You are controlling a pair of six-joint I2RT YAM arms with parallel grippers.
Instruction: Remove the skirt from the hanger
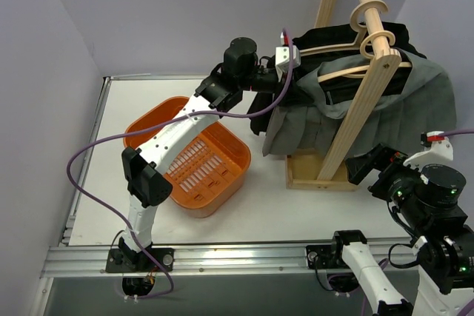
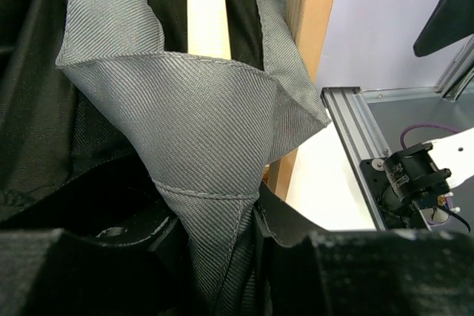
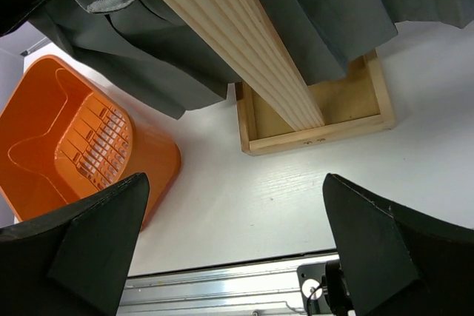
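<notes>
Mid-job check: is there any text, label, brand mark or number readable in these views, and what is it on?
None can be read. The skirt, the hangers, the rack and the basket show no writing, label or number in any view.

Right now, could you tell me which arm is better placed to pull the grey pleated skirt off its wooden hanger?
Left. The left claw pinches the grey pleated skirt beside the wooden hanger; the right claw hangs open, well back from the fabric.
</notes>
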